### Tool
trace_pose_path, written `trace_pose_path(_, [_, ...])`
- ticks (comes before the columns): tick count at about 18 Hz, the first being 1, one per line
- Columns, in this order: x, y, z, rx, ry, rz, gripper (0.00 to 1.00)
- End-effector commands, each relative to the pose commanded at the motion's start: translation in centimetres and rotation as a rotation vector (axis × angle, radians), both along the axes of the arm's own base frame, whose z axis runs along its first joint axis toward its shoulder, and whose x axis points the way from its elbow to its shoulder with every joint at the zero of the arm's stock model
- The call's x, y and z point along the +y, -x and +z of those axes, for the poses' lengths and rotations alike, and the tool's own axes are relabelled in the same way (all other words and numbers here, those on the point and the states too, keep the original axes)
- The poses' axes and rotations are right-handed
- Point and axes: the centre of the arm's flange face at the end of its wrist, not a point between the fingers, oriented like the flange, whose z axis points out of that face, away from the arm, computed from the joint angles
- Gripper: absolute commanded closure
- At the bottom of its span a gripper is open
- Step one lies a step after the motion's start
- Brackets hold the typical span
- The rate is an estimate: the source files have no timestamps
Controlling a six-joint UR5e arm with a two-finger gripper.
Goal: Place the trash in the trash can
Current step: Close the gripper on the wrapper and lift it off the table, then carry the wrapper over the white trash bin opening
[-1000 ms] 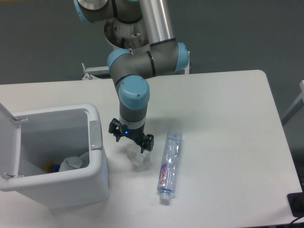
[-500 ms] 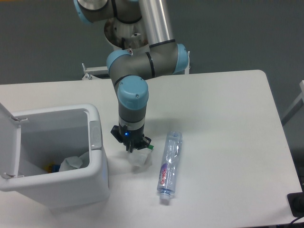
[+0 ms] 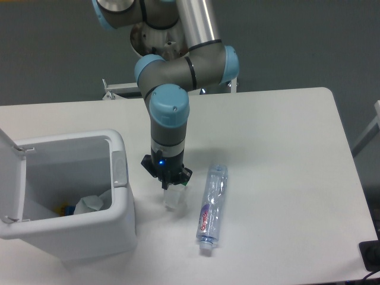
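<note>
– What's the biggest thing on the table (image 3: 285, 136)?

– The white bin (image 3: 71, 196), at the left, its lid (image 3: 10, 178) flipped up. Inside lies crumpled white paper (image 3: 92, 203) with a bit of something yellow and blue beside it.

– And the arm (image 3: 172, 101)?

– It reaches down just right of the bin. The gripper (image 3: 168, 185) has its fingers drawn narrow, pinched on the top of the white wrapper (image 3: 173, 199).

– The bottle (image 3: 212, 202)?

– Lying flat on the table, just right of the wrapper, cap toward the front edge.
</note>
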Motion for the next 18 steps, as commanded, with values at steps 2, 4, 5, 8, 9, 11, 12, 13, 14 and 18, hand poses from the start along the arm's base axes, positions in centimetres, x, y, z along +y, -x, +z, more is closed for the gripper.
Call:
trace_pose_path(2, [-1.2, 1.3, 3.1, -0.033, -0.11, 0.026, 1.0])
trace_pose_path(4, [-2.5, 2.8, 7.2, -0.048, -0.23, 0.05, 1.0])
trace_pose_path(5, [-3.1, 3.5, 8.8, -0.056, -0.277, 0.07, 1.0])
trace_pose_path(8, [-4.1, 5.6, 13.1, -0.123, -0.411, 0.17, 1.0])
trace_pose_path(9, [-4.0, 6.1, 15.2, -0.154, -0.464, 0.214, 1.0])
trace_pose_path(11, [-4.1, 7.0, 19.0, -0.198, -0.545, 0.289, 1.0])
trace_pose_path(12, [-3.8, 6.9, 20.1, -0.22, -0.571, 0.299, 1.0])
trace_pose_path(13, [-3.7, 6.3, 21.3, -0.236, -0.589, 0.314, 1.0])
trace_pose_path(14, [-4.1, 5.5, 23.1, -0.24, -0.613, 0.335, 1.0])
trace_pose_path(18, [-4.0, 0.1, 27.0, -0.241, -0.656, 0.289, 1.0])
